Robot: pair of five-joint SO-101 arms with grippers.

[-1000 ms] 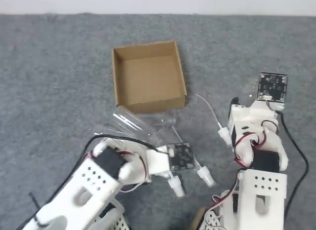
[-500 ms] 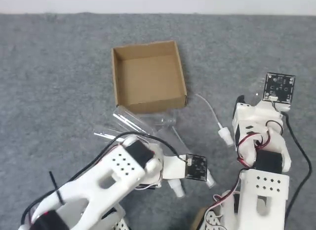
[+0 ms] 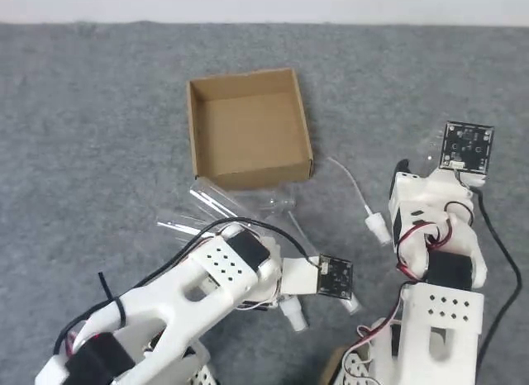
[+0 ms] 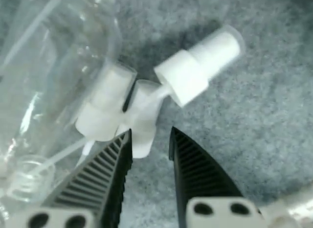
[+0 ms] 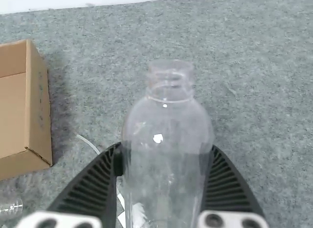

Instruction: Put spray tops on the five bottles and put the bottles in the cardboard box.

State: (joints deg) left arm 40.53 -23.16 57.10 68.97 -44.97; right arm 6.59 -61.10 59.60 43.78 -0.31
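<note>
- Gripping a clear bottle [image 5: 166, 140], right fingers [image 5: 95, 186] clamp its sides.
- Left fingers [image 4: 115, 164] slightly apart, holding nothing, tips beside spray tops [image 4: 195, 66].
- Cardboard box [image 3: 256, 177], bare bottom showing.

Grey carpet [image 3: 99, 112], white wall [image 3: 264, 5]
</note>
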